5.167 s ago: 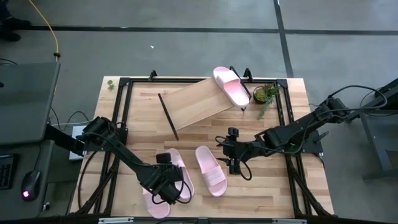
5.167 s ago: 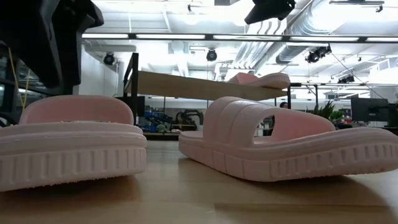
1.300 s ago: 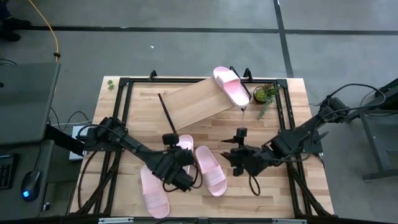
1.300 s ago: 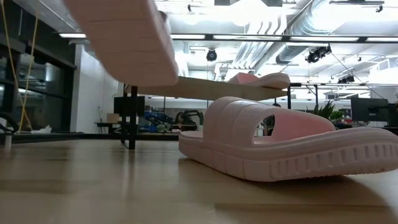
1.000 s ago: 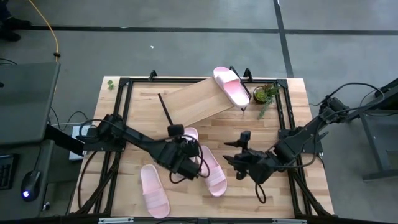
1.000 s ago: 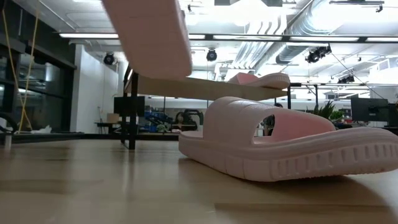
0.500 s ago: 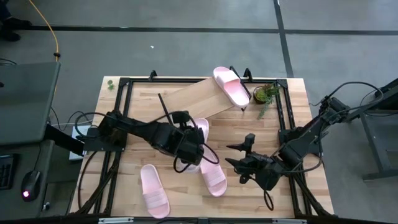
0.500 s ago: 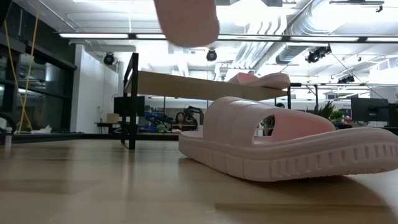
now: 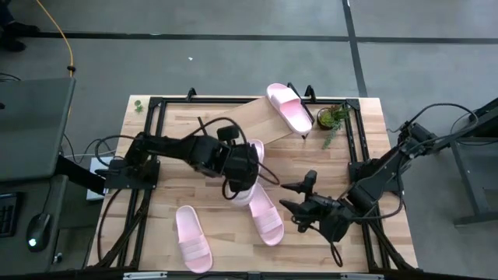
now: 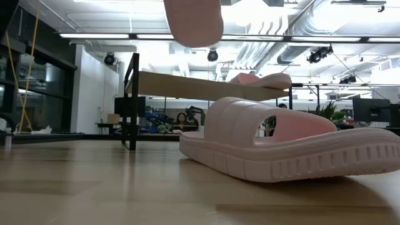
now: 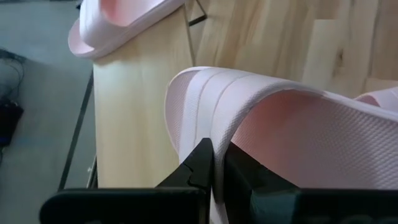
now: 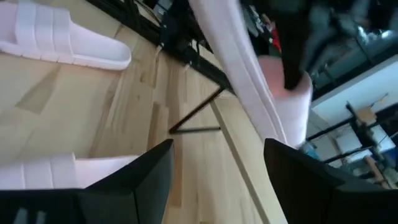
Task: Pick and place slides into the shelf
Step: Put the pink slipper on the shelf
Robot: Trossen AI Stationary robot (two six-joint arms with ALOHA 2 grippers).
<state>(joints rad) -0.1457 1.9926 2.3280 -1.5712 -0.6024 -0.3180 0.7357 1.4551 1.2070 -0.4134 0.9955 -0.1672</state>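
Observation:
One pale pink slide (image 9: 289,106) lies on the far right end of the shelf (image 9: 245,126), a light-wood board on black legs. A second slide (image 9: 264,215) lies sole down on the table's middle, and a third slide (image 9: 192,239) at the near left. A further slide (image 9: 250,173) hangs in the air near the shelf's near edge, with my left gripper (image 9: 240,167) shut on it; it shows at the low view's top (image 10: 194,22). My right gripper (image 9: 292,198) stands open just right of the middle slide, nothing between its fingers. My left gripper pinches the edge of the slide's strap band (image 11: 205,134) between its two fingers, one finger on the band's outer face and one under the band. The slide is lifted clear of the table and hangs tilted below the fingers.
A small potted plant (image 9: 333,117) stands at the far right beside the shelf. Black frame rails (image 9: 152,148) run along the table's edges. Bare tabletop (image 9: 187,187) lies between the shelf and the near slides.
My left gripper has shut on its slide and carried it up and toward the table's far edge, from beside the middle slide to the shelf's near edge. The slide lay on the table before. My right gripper has drifted a little toward the near edge, still open.

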